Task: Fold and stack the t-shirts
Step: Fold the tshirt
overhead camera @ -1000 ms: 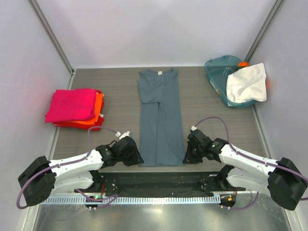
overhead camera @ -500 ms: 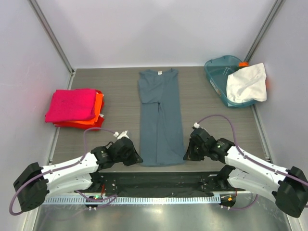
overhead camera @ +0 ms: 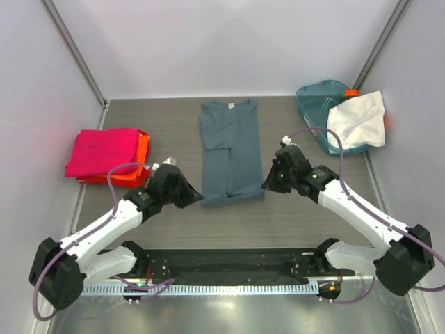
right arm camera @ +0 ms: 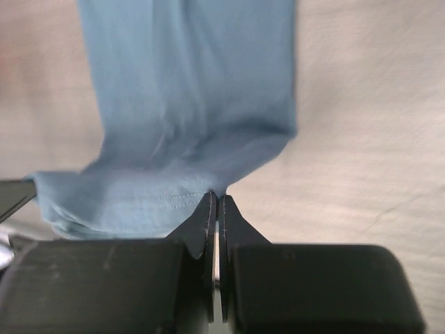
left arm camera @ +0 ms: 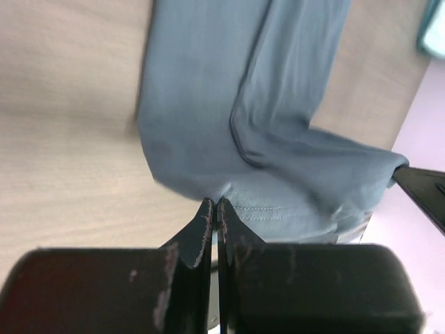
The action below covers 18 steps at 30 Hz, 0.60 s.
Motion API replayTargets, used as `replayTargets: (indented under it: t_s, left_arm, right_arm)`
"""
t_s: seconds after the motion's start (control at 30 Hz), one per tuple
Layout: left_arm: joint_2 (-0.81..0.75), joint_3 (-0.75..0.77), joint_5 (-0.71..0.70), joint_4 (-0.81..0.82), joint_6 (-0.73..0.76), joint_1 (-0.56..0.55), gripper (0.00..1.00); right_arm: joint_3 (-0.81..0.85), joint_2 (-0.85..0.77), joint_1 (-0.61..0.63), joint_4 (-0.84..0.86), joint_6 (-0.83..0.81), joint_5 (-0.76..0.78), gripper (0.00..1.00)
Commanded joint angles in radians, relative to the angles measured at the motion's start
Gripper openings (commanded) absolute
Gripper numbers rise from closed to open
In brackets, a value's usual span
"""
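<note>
Now left gripper [overhead camera: 197, 199] and right gripper [overhead camera: 266, 185] each clamp a near corner, seemingly the hem, of the blue-grey t-shirt [overhead camera: 229, 139]

No writing, brand or number can be read anywhere from where I stand. The only likely spot is a small pale tag [overhead camera: 230, 104] at the collar of the slate blue-grey t-shirt [overhead camera: 229, 149], and it is far too small to tell whether anything is printed on it.
</note>
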Motion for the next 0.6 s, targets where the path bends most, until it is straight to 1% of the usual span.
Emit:
replayTargets:
  t_s: [0.0, 0.03, 0.07, 0.3, 0.57]
  left_arm:
    - [0.097, 0.113, 0.046, 0.034, 0.068, 0.066, 0.0]
    - [0.119, 0.137, 0.043, 0.035, 0.075, 0.079, 0.0]
    - [0.145, 0.157, 0.039, 0.038, 0.091, 0.102, 0.0]
    - [0.361, 0.387, 0.02, 0.035, 0.134, 0.172, 0.0]
    - [0.552, 0.535, 0.058, 0.053, 0.147, 0.241, 0.0]
  right_arm:
    - [0.092, 0.071, -0.088, 0.035, -0.086, -0.061, 0.01]
    - [0.126, 0.091, -0.122, 0.04, -0.097, -0.081, 0.01]
    - [0.143, 0.134, -0.134, 0.041, -0.114, -0.089, 0.01]
    - [0.282, 0.323, -0.205, 0.048, -0.158, -0.11, 0.01]
    - [0.446, 0.507, -0.258, 0.054, -0.183, -0.122, 0.01]
